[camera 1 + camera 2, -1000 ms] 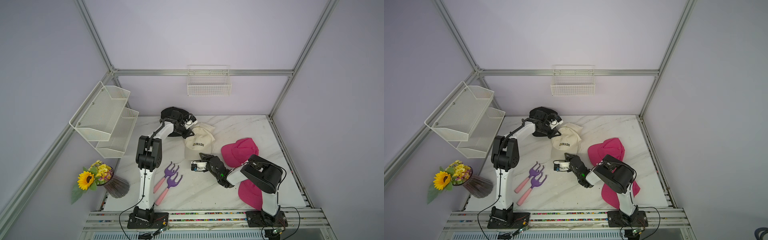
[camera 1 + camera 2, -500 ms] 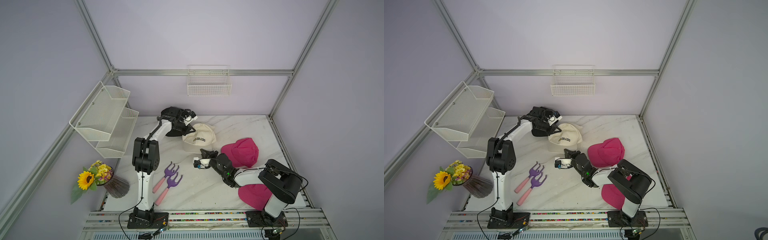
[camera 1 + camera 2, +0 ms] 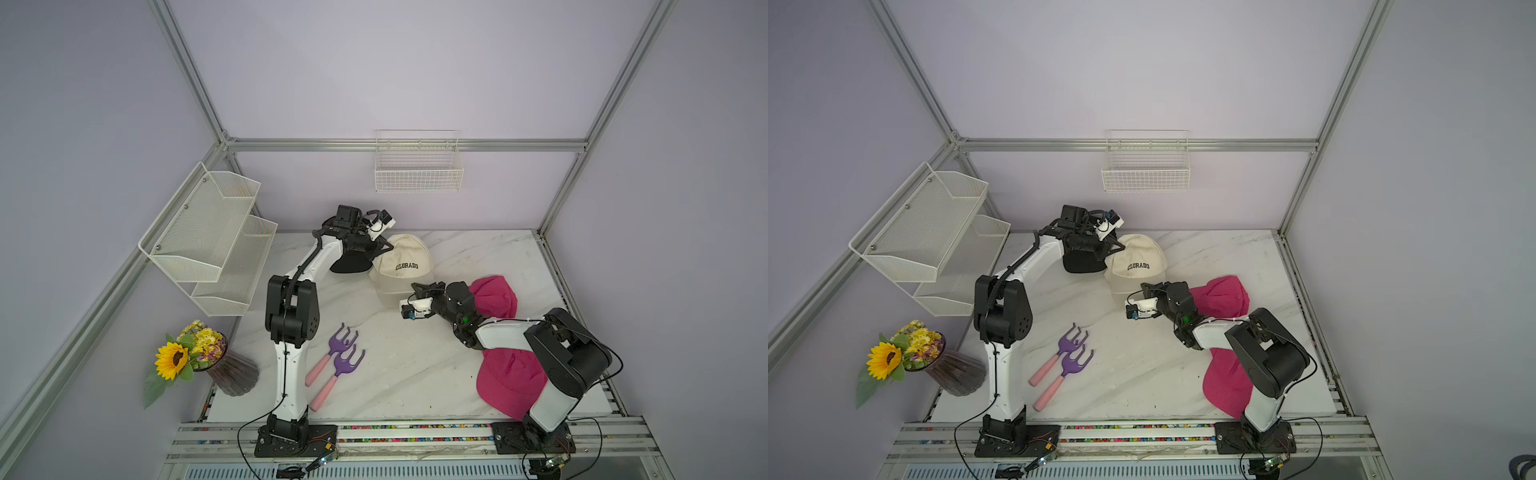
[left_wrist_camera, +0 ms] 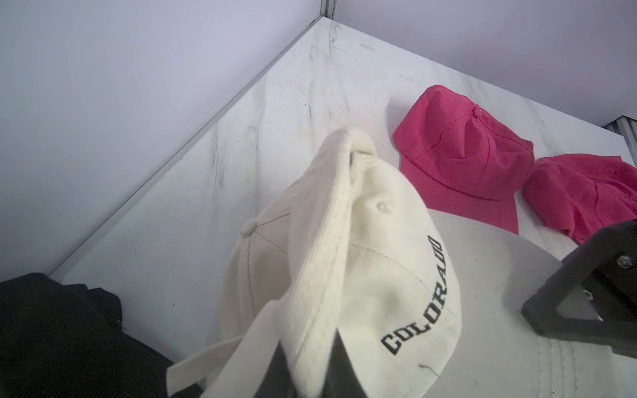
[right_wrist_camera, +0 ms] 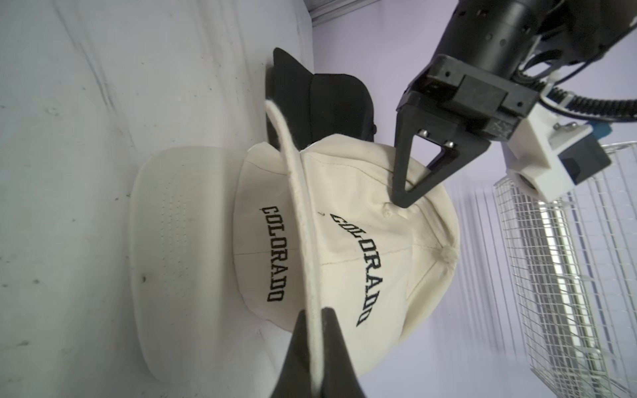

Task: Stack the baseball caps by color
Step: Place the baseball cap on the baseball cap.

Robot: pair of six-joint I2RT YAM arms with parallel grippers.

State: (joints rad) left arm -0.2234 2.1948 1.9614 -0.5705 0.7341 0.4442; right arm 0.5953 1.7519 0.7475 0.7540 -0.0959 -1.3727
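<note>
Right wrist view shows you the top cream cap still held up above the lower one. Your right hand is clenched on the upturned brim of the top cream cap, whose crown is over the lower cream cap. Across that crown, your left hand has its fingertips together on the fabric, and you cannot tell whether it grasps the cloth or merely rests on it. Just behind the left hand the black caps lie piled, their number hidden. By my judgement, cream needs the top cap lowered onto the other, the brim laid flat and then a release. Pink is untouched: in a top view one pink cap lies just beside the right hand, and the second pink cap lies by that arm's base, apart from it on the desk.
</note>
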